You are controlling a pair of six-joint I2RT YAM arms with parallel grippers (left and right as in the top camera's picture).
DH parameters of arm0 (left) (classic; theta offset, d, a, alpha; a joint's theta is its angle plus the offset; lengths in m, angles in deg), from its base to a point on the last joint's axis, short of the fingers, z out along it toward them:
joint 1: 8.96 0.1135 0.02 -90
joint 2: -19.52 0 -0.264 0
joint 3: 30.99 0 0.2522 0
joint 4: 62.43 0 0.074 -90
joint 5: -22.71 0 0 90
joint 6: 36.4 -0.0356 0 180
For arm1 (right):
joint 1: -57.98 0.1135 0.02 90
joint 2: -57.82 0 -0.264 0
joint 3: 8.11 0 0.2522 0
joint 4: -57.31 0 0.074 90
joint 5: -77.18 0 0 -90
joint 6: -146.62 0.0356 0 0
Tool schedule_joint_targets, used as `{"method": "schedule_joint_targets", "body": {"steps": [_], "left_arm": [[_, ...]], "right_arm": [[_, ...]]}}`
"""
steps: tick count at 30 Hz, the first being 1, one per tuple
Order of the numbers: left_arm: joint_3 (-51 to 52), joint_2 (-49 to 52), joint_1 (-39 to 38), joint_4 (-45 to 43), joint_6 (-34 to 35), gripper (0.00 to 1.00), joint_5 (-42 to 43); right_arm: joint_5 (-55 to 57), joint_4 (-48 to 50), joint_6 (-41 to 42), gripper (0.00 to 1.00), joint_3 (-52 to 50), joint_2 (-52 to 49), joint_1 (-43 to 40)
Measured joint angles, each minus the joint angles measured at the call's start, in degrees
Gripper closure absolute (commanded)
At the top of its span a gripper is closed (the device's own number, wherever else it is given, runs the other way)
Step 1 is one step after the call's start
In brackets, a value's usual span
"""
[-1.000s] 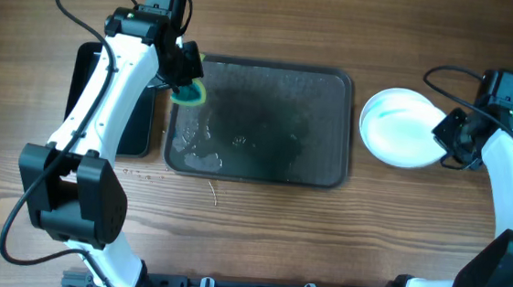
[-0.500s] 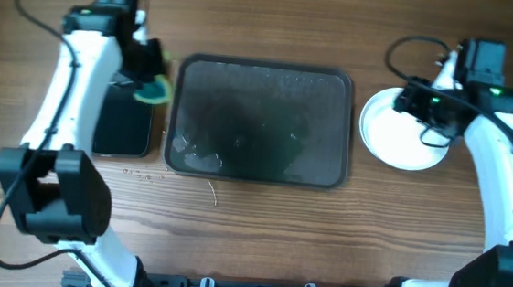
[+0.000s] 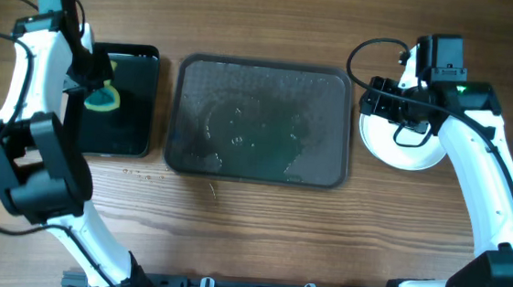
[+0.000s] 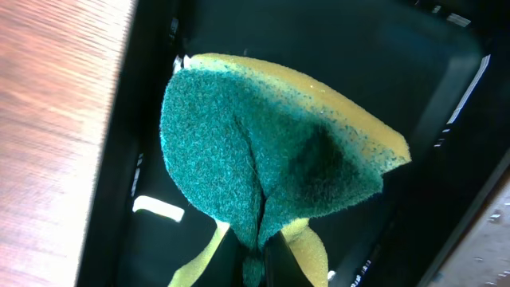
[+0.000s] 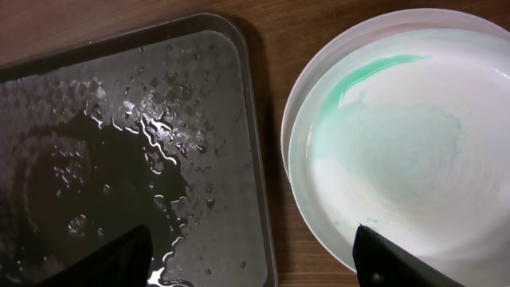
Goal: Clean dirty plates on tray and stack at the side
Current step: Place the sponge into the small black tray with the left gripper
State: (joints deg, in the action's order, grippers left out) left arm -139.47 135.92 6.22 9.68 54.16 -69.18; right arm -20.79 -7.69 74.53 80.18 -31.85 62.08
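My left gripper [image 3: 97,89] is pinched tight on the sponge [image 4: 271,151], its green scrub face folded outward. I hold it over the black tub [image 3: 131,129], near the tub's middle. I judge that a sensible spot, since a wet sponge drips there and not on the table [image 3: 250,221]. My right gripper [image 3: 377,98] hangs with its fingers spread wide and nothing between them, above the nine o'clock edge of the plates [image 5: 398,159]. They sit stacked at three o'clock of the tray [image 3: 259,116], which lies bare but wet. The top plate shows a faint teal streak, so I judge it may want another wipe.
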Motion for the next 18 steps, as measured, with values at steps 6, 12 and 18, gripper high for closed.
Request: {"method": "schedule_joint_targets", "body": {"steps": [6,12,18], "left_arm": [[0.0,2.1,0.0,-1.7,-1.9,0.0,0.0],[0.0,2.2,0.0,-1.1,-2.0,0.0,0.0],[-0.2,-0.9,-0.7,4.2,-1.7,0.0,-0.2]], "right_arm": [[0.0,-0.6,0.0,0.18,0.0,0.0,0.0],[0.1,-1.3,0.0,0.18,0.1,0.0,0.0],[3.2,-6.0,0.9,0.09,2.6,1.4,-0.1]]}}
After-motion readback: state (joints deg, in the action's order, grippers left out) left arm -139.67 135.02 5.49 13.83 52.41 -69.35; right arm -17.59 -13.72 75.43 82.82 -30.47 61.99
